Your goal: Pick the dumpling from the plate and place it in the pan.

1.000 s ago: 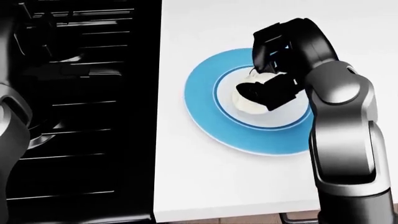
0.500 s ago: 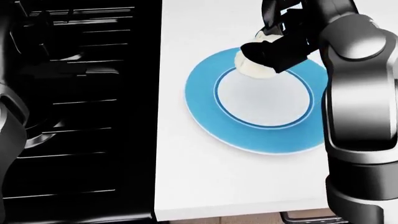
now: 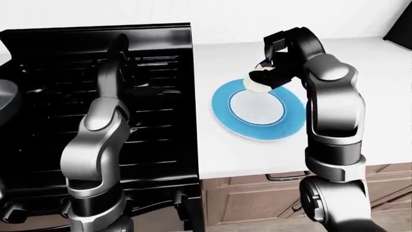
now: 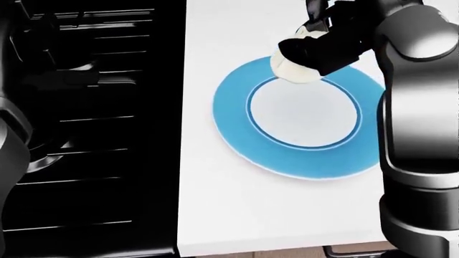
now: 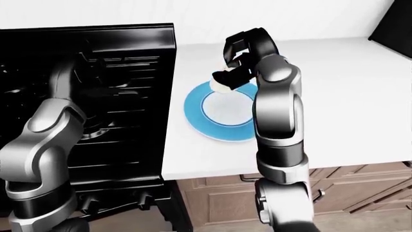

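Observation:
The white dumpling (image 4: 292,71) hangs just over the top rim of the blue plate (image 4: 237,137), whose white middle is bare. My right hand (image 4: 307,56) is shut on the dumpling, its black fingers (image 4: 326,54) wrapped over the top of it; the left-eye view shows it raised off the plate (image 3: 226,117). My left hand (image 3: 119,44) is held up over the black stove (image 3: 154,101), dark against dark, so its fingers cannot be read. A grey rounded thing (image 3: 6,96) at the left edge of that view may be the pan.
The plate lies on a white counter (image 3: 376,96) right of the stove. Wooden cabinet fronts (image 3: 257,203) run under the counter's near edge. A dark object (image 3: 402,29) stands at the top right corner.
My right hand has lifted the dumpling from the plate's middle and carried it toward the top of the view, over the rim. The left arm has not moved.

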Tool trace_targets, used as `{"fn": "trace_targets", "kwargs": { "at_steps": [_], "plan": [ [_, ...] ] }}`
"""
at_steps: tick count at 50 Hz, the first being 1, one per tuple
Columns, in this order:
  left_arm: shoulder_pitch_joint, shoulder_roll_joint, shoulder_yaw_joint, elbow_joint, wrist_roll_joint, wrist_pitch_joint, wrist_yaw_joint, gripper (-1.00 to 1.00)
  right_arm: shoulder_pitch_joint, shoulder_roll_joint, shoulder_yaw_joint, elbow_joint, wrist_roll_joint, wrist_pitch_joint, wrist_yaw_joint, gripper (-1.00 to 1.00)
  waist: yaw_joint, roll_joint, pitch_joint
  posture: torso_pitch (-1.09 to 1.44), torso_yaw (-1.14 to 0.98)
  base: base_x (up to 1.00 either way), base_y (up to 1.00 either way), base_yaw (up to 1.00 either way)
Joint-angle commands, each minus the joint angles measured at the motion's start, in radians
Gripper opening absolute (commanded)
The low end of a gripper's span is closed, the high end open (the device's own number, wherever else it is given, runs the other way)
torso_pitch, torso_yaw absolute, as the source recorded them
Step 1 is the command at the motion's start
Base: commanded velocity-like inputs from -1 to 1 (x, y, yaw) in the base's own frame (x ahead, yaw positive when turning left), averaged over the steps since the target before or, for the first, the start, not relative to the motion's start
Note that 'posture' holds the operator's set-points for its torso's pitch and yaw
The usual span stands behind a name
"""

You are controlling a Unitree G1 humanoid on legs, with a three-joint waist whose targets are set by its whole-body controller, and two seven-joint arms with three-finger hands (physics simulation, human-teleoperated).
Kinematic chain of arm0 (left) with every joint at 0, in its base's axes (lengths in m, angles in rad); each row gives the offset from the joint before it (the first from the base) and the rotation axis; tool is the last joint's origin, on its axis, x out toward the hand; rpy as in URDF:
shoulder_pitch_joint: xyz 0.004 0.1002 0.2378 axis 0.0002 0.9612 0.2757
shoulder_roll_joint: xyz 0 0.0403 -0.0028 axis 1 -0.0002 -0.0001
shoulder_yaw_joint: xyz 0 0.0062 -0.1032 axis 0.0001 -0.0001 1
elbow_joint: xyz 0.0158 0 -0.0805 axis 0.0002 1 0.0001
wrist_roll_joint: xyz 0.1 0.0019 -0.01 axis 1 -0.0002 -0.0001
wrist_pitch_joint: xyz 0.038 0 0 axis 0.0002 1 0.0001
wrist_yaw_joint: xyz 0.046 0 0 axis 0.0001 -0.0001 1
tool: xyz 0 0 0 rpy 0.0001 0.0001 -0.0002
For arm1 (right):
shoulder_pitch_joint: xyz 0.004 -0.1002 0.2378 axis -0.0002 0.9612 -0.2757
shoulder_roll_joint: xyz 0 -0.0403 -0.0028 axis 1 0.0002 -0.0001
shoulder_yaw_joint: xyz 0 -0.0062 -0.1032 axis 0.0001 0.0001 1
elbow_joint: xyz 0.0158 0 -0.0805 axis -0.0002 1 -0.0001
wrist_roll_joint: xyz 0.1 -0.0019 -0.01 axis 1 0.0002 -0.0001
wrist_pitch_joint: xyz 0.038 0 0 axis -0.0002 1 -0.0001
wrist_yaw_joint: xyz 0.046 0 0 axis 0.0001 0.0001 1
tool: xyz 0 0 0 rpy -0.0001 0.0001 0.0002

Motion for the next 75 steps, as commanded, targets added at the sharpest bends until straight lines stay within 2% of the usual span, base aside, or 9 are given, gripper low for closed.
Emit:
{"fn": "trace_targets", "kwargs": {
  "at_steps": [1, 19, 27, 31, 37, 42, 49, 65, 75],
  "plan": [
    [-0.031, 0.010, 0.009, -0.032, 0.002, -0.029, 0.001, 1.00, -0.032, -0.008, -0.005, -0.024, -0.005, -0.023, -0.009, -1.00, -0.001, 0.005, -0.045, 0.00, 0.00, -0.12, 0.00, 0.00],
    [-0.031, 0.009, 0.008, -0.039, 0.002, -0.022, 0.001, 1.00, -0.022, -0.009, -0.011, -0.038, 0.005, -0.028, -0.018, -1.00, -0.005, 0.064, -0.034, 0.00, 0.00, -0.20, 0.00, 0.00],
    [-0.032, 0.008, 0.007, -0.031, 0.003, -0.026, 0.000, 1.00, -0.033, -0.016, -0.012, -0.038, 0.011, -0.024, -0.017, -1.00, 0.000, 0.014, 0.001, 0.00, 0.00, -0.06, 0.00, 0.00],
    [-0.032, 0.008, 0.007, -0.034, 0.003, -0.025, 0.000, 1.00, -0.033, -0.017, -0.013, -0.041, 0.014, -0.025, -0.017, -1.00, 0.023, -0.067, -0.007, 0.00, 0.00, 0.00, 0.00, 0.00],
    [-0.032, 0.011, 0.008, -0.031, 0.006, -0.028, 0.001, 1.00, -0.035, -0.018, -0.012, -0.036, 0.016, -0.027, -0.021, -1.00, 0.006, 0.001, -0.029, 0.00, 0.00, 0.00, 0.01, 0.00],
    [-0.035, 0.015, 0.007, -0.029, 0.014, -0.032, 0.001, 1.00, -0.044, -0.019, -0.014, -0.027, 0.020, -0.032, -0.023, -1.00, 0.009, -0.026, -0.014, 0.00, 0.00, 0.00, 0.13, 0.00],
    [-0.036, 0.014, 0.010, -0.039, 0.015, -0.021, 0.002, 1.00, -0.043, -0.019, -0.011, -0.038, 0.019, -0.022, -0.023, -1.00, -0.016, 0.103, -0.049, 0.00, 0.00, 0.00, 0.13, 0.00],
    [-0.034, 0.013, 0.008, -0.036, 0.018, -0.027, 0.001, 1.00, -0.037, -0.012, -0.010, -0.044, 0.020, -0.021, -0.028, -1.00, 0.000, -0.060, -0.039, 0.00, 0.00, 0.00, 0.13, 0.00],
    [-0.033, 0.013, 0.010, -0.041, 0.019, -0.022, 0.001, 1.00, -0.039, -0.011, -0.006, -0.044, 0.017, -0.021, -0.022, -1.00, 0.004, 0.014, -0.021, 0.00, 0.00, 0.00, 0.03, 0.18]
  ]
}}
